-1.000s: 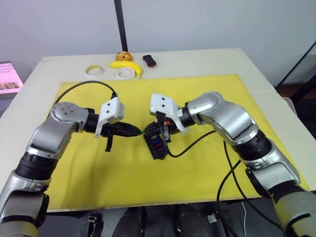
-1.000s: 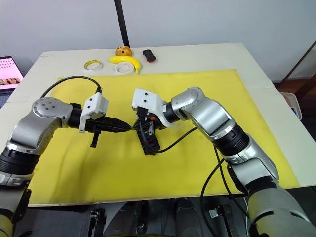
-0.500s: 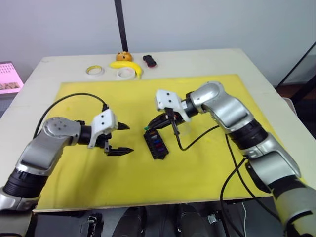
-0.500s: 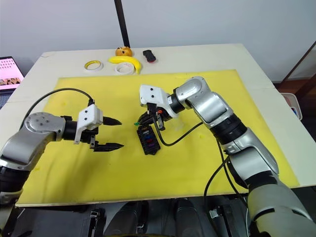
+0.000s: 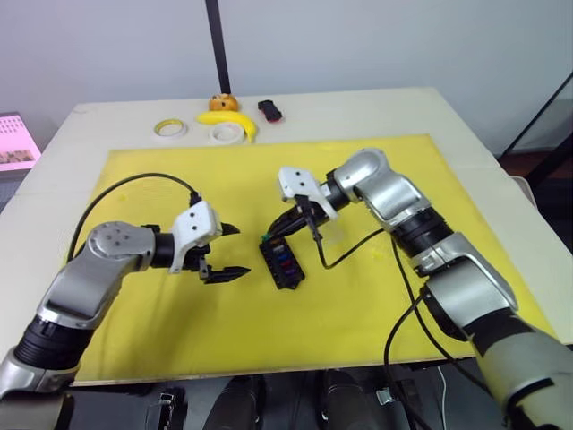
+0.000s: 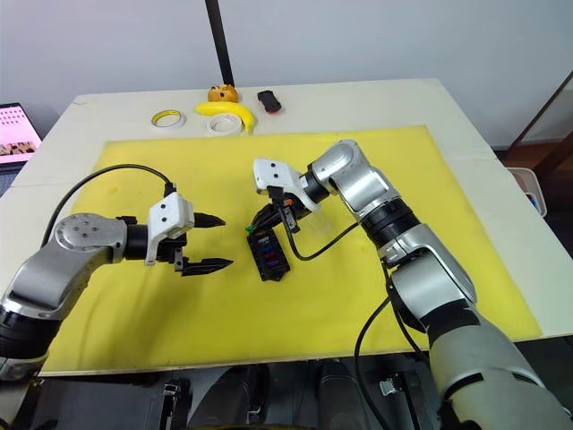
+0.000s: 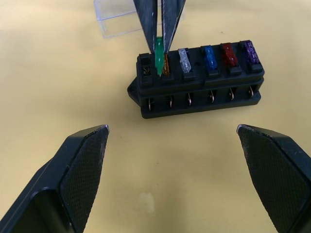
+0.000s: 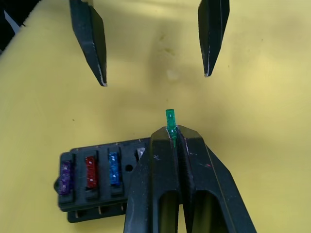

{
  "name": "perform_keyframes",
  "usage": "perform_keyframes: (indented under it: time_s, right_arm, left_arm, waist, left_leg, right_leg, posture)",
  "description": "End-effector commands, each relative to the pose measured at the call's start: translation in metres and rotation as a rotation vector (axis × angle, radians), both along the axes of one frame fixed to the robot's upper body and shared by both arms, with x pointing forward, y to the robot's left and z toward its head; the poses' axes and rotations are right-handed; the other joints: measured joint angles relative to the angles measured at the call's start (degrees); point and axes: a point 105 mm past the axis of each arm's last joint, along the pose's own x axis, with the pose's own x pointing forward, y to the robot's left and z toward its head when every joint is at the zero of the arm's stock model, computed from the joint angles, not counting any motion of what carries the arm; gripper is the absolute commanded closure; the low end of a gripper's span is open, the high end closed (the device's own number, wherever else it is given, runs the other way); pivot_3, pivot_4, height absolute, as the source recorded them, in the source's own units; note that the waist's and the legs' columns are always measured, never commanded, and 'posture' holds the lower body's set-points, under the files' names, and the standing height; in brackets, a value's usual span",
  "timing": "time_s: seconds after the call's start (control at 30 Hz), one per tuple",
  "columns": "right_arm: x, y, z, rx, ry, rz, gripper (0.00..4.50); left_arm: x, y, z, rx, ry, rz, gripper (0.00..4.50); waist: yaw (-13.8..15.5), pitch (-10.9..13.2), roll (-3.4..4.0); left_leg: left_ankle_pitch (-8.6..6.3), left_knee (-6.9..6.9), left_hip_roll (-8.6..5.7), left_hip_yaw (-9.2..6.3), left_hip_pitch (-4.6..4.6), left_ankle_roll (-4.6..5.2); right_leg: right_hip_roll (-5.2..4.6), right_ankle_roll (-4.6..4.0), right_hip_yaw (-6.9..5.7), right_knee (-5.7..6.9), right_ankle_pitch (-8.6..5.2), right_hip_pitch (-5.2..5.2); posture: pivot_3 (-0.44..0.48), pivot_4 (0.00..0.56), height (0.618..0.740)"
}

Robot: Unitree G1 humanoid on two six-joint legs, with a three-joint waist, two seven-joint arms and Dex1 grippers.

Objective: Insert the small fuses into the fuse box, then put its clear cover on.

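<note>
The black fuse box (image 7: pixel 197 87) lies on the yellow mat (image 5: pixel 358 296). Its row holds orange, clear, blue (image 7: pixel 209 56), red and purple fuses, and the end slot (image 7: pixel 146 70) is empty. My right gripper (image 8: pixel 172 136) is shut on a green fuse (image 7: pixel 159 56), upright at that end of the box; whether it touches the box I cannot tell. My left gripper (image 5: pixel 235 251) stands open on the box's left with nothing between its fingers. The clear cover (image 7: pixel 116 17) lies just beyond the box.
At the table's far edge lie two tape rolls (image 5: pixel 170 128) (image 5: pixel 226 132), a banana (image 5: pixel 231 119), an orange thing (image 5: pixel 224 102) and a small black-and-red object (image 5: pixel 270 109). A screen (image 5: pixel 13 143) sits at the far left.
My left gripper has opened and drawn back to the left, away from the fuse box. The right gripper stays shut on the green fuse above the box.
</note>
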Motion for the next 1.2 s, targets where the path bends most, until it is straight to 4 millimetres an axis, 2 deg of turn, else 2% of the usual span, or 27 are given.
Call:
perform_keyframes:
  time_s: [0.03, 0.4, 1.2]
  right_arm:
    - [0.003, 0.004, 0.02, 0.033, -0.058, 0.021, 4.5]
    - [0.012, 0.0, 0.018, 0.021, -0.058, 0.007, 4.5]
    - [0.013, 0.0, 0.002, -0.008, -0.047, 0.033, 4.5]
  left_arm:
    - [-0.001, -0.003, 0.011, -0.011, -0.057, -0.006, 0.06]
    - [-0.001, -0.007, 0.007, -0.012, -0.068, -0.003, 0.06]
    - [-0.004, -0.007, 0.006, -0.016, -0.06, 0.001, 0.06]
  waist:
    - [-0.01, 0.0, 0.0]
    - [-0.01, 0.0, 0.0]
    - [-0.11, 0.0, 0.01]
  left_leg:
    - [0.0, 0.0, 0.0, 0.0, 0.0, 0.0]
    - [0.01, -0.01, 0.0, 0.0, 0.0, -0.02]
    - [0.03, -0.02, 0.0, -0.01, 0.01, -0.05]
  right_leg:
    - [0.0, 0.0, 0.0, 0.0, 0.0, 0.0]
    - [0.0, -0.01, 0.01, 0.0, 0.01, -0.01]
    - [0.01, -0.01, 0.01, 0.02, 0.01, -0.02]
  posture:
    - [0.0, 0.15, 0.74]
    - [0.0, 0.15, 0.74]
    - [0.0, 0.15, 0.74]
